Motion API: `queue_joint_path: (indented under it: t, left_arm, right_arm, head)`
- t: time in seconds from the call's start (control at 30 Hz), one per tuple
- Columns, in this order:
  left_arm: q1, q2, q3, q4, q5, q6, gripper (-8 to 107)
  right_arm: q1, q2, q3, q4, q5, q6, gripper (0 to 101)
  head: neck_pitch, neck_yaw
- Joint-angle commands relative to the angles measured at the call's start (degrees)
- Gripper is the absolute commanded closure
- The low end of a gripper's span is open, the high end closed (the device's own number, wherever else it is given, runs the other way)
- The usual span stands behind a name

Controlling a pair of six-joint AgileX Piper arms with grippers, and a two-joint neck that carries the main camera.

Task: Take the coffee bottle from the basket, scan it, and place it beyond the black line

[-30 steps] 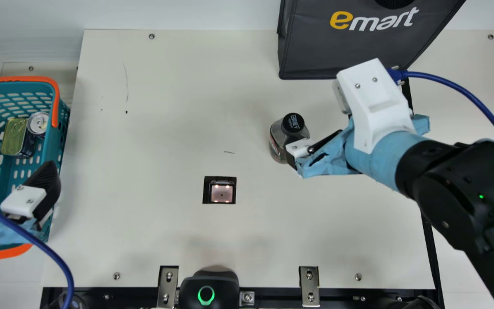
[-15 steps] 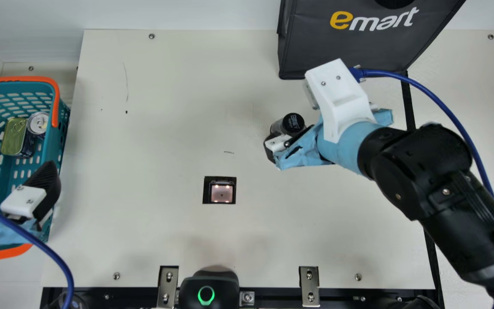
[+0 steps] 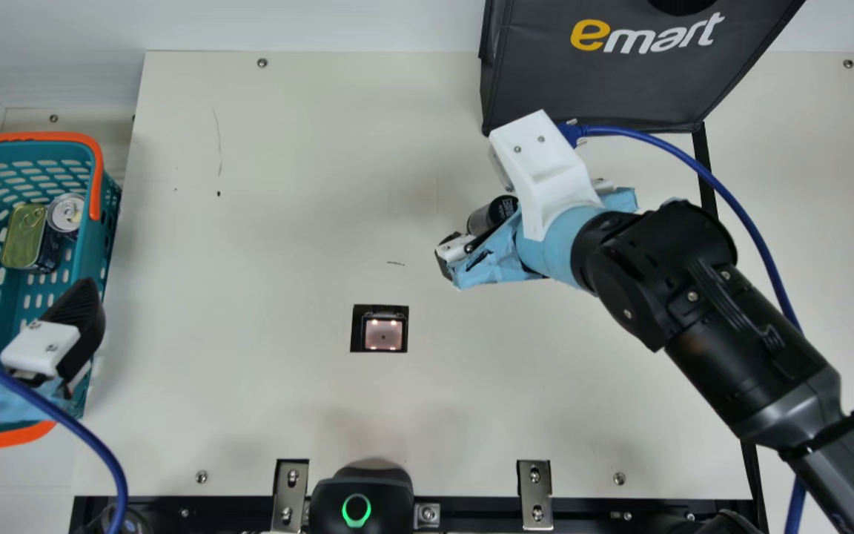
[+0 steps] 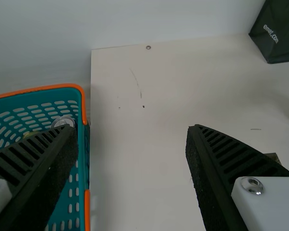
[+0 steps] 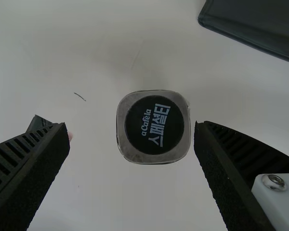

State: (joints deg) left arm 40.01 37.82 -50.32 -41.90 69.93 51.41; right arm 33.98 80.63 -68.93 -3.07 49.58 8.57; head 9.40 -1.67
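The coffee bottle (image 3: 489,216), dark with a black cap, stands upright on the table, partly hidden by my right gripper (image 3: 475,241) in the main view. In the right wrist view the bottle (image 5: 154,127) is seen from above, between and beyond the open fingers of my right gripper (image 5: 132,139), touching neither. My left gripper (image 3: 23,304) hangs open over the near part of the basket (image 3: 93,252); in the left wrist view my left gripper (image 4: 130,144) has nothing between its fingers. The scanner window (image 3: 383,334) glows in the table. A black line (image 3: 704,170) runs along the right.
A yellow-green tin (image 3: 24,236) and a round can (image 3: 66,213) lie in the basket. The dark bag (image 3: 605,81) stands at the back right, close behind my right gripper. A black device with a green ring (image 3: 356,508) sits at the front edge between metal brackets.
My right gripper has moved left in the main view, across the bottle, and now covers more of it. The bottle stays where it was, and the left arm has kept still.
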Motion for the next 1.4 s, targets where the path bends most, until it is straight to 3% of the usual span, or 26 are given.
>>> queue_joint_path:
  t: [0.0, 0.8, 1.23, 1.27, 1.37]
  left_arm:
    - [0.0, 0.0, 0.0, 0.0, 0.0, 0.0, 9]
    - [0.0, 0.0, 0.0, 0.0, 0.0, 0.0, 9]
    - [0.0, 0.0, 0.0, 0.0, 0.0, 0.0, 9]
    - [0.0, 0.0, 0.0, 0.0, 0.0, 0.0, 9]
    - [0.0, 0.0, 0.0, 0.0, 0.0, 0.0, 9]
  right_arm:
    - [0.2, 0.3, 0.1, -0.2, -0.2, 0.2, 10]
    - [-0.2, 2.4, 0.3, -3.0, -1.7, 1.3, 10]
    - [-1.2, 2.2, -0.6, -3.2, -1.3, 0.5, 97]
    - [-1.3, 2.2, -0.6, -3.2, -1.3, 0.5, 101]
    - [-1.3, 2.2, -0.7, -3.0, -1.2, 0.3, 101]
  head:
    - [-1.5, 0.1]
    - [-1.5, 0.1]
    - [-1.5, 0.1]
    - [-1.5, 0.1]
    - [-1.5, 0.1]
